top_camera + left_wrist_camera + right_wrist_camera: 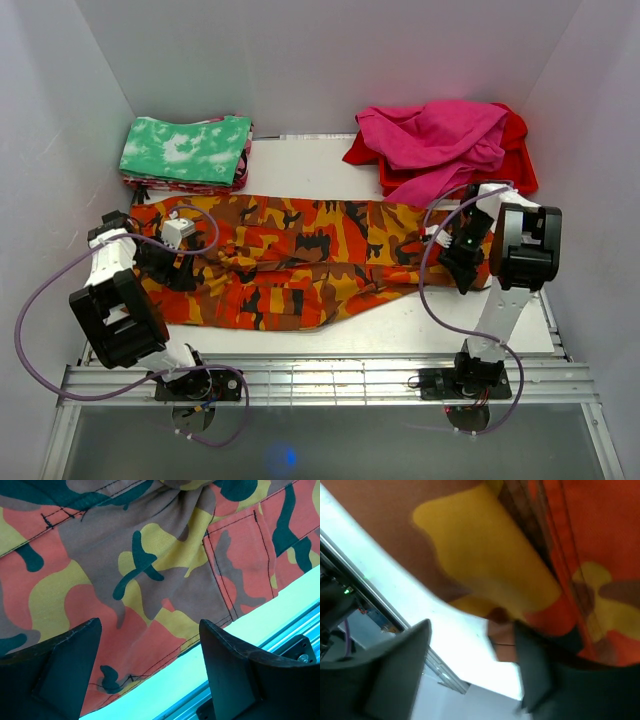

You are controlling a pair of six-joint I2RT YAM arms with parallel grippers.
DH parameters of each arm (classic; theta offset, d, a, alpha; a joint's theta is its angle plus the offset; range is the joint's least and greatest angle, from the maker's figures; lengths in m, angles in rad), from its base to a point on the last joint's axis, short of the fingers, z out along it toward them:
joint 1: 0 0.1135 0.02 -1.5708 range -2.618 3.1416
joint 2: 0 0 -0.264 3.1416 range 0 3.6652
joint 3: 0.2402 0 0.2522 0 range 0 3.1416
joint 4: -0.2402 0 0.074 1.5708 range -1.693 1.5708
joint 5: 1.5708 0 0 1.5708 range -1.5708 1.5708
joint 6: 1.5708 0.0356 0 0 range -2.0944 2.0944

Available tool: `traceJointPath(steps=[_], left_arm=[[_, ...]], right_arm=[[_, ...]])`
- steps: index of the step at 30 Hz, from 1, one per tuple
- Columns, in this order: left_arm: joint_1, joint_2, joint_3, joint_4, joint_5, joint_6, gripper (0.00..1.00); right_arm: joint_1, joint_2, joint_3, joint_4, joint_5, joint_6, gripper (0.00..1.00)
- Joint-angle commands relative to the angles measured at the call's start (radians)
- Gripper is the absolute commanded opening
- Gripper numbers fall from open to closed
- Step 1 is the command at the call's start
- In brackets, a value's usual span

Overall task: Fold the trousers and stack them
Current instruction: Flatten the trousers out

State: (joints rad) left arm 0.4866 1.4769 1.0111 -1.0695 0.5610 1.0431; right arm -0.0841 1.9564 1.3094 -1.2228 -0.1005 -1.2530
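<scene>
Left pincer point(150, 650) is wide open, both dark fingers point(65, 670) spread, nothing between them, poised just above the trousers point(300, 250). Camouflage cloth fills everything under it, a stitched pocket off beyond its right-hand finger, and the near hem runs just behind the fingertips where the white tabletop point(440, 320) begins. Over to the right pincer point(470, 665): jaws part way apart, bare tabletop showing in the gap, sitting right at the cloth's edge at the other end. That view is blurred, so I can't tell whether the hem beside one finger touches it. The trousers lie stretched out flat from one pincer across to the other. Beyond the left pincer, at the far side, sits a folded green-and-white cloth point(185, 150); beyond the right one, a heap of magenta garment point(440, 140) on red.
</scene>
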Motion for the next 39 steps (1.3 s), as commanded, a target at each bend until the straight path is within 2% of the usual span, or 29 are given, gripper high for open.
traceJointPath(steps=[1, 2, 6, 10, 11, 12, 13, 16, 17, 18, 25, 28, 30, 31, 35, 36, 39], left_arm=[[-0.006, -0.004, 0.023, -0.006, 0.039, -0.008, 0.89], [-0.008, -0.007, 0.020, -0.006, 0.037, -0.005, 0.89], [-0.006, -0.013, 0.001, 0.005, 0.040, -0.003, 0.89], [-0.006, -0.013, -0.014, 0.009, 0.042, -0.003, 0.89], [-0.006, -0.017, -0.017, 0.013, 0.040, -0.003, 0.90], [-0.006, -0.021, -0.019, 0.019, 0.039, -0.003, 0.89], [-0.008, -0.024, -0.020, 0.022, 0.039, -0.006, 0.89], [-0.008, -0.029, -0.025, 0.042, 0.034, -0.018, 0.89], [-0.006, -0.029, -0.026, 0.046, 0.033, -0.028, 0.89], [-0.005, -0.030, -0.026, 0.057, 0.028, -0.032, 0.89], [-0.006, -0.030, -0.060, 0.138, -0.018, -0.081, 0.89], [-0.006, -0.018, -0.080, 0.157, -0.073, -0.078, 0.89], [-0.006, -0.020, -0.100, 0.175, -0.124, -0.061, 0.89], [-0.006, -0.021, -0.115, 0.183, -0.139, -0.046, 0.89], [-0.008, -0.052, -0.210, 0.221, -0.203, -0.008, 0.89], [-0.006, -0.059, -0.223, 0.233, -0.216, -0.002, 0.89], [-0.006, -0.072, -0.236, 0.233, -0.219, 0.012, 0.89]], right_arm=[[-0.042, -0.013, 0.135, -0.083, -0.091, 0.073, 0.79], [-0.049, -0.027, 0.148, -0.083, -0.102, 0.075, 0.96], [-0.089, -0.164, 0.139, 0.009, -0.140, 0.081, 0.96], [-0.095, -0.354, 0.021, 0.097, -0.136, 0.060, 0.98], [-0.094, -0.379, -0.001, 0.098, -0.139, 0.043, 0.83], [-0.092, -0.399, -0.019, 0.114, -0.139, 0.041, 0.72], [-0.086, -0.422, -0.051, 0.123, -0.137, 0.047, 0.55], [-0.071, -0.401, -0.079, 0.140, -0.128, 0.107, 0.33], [-0.069, -0.389, -0.099, 0.146, -0.131, 0.128, 0.23], [-0.069, -0.377, -0.114, 0.155, -0.133, 0.168, 0.19], [-0.068, -0.330, -0.344, 0.393, -0.047, 0.256, 0.13], [-0.083, -0.358, -0.488, 0.457, 0.045, 0.222, 0.13], [-0.133, -0.401, -0.568, 0.485, 0.096, 0.140, 0.13], [-0.161, -0.416, -0.638, 0.488, 0.170, 0.100, 0.12], [-0.322, -0.514, -0.710, 0.445, 0.265, -0.097, 0.11], [-0.344, -0.534, -0.701, 0.419, 0.268, -0.159, 0.10], [-0.382, -0.597, -0.610, 0.307, 0.231, -0.200, 0.09]])
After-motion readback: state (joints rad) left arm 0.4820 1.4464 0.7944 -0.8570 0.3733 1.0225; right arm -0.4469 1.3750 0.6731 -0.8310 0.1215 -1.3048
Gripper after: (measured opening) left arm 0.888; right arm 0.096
